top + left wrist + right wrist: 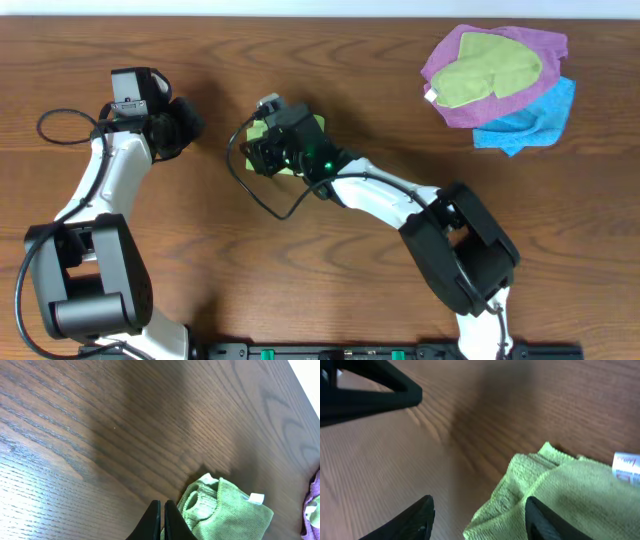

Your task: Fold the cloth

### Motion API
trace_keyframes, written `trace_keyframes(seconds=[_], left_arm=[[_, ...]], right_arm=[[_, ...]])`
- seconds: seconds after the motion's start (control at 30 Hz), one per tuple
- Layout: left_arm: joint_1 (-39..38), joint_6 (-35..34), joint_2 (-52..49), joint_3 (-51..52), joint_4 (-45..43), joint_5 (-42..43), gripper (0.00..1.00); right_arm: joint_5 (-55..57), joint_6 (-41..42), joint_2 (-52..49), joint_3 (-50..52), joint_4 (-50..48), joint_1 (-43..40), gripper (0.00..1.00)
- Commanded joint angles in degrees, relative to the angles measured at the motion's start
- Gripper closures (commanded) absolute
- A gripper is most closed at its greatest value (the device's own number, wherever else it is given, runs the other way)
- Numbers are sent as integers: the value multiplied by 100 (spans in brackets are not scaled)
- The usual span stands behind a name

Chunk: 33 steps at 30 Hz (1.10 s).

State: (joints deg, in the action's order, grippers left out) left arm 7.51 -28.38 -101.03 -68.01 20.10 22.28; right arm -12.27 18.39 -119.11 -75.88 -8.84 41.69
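So the lime cloth (258, 131) is lying a bit rumpled mid-tabletop (330, 60), its white tag (626, 466) poking out at one edge. The right tool (480, 507) is hanging just over it with its fingers spread apart, gripping nothing. The left tool (161, 519) is sitting nearby, pressed together and empty. A pile of other rags (460, 105) is sitting in the far corner.
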Motion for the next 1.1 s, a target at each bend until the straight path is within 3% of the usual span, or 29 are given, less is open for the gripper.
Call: trace_keyframes(seconds=[0.0,0.13,0.2,0.33,0.6,0.93,1.0,1.07], left_arm=[[42,96,190,-122,28,26,94],[42,96,273,-122,63,33,85],[42,98,348,-122,118,42,77],[42,98,555,-122,190,42,57],[42,96,861,-122,240,87,5],[42,-20,870,-122,315,1106,5],[39,-35,870,-122,382,1246,5],[37,-31,870,-122,555,1226,5]], right_arm=[[-63,-24,-79,-125,15,-72,39],[46,-22,-79,-127,7,-199,30],[44,66,-50,-144,4,-343,1],[-70,339,162,-144,404,-748,1],[-734,354,717,-144,1239,-1307,1],[-855,151,1722,-144,2249,-1423,1],[-911,13,2094,-142,2846,-1486,1],[-767,-656,2476,-122,3652,-1545,1]])
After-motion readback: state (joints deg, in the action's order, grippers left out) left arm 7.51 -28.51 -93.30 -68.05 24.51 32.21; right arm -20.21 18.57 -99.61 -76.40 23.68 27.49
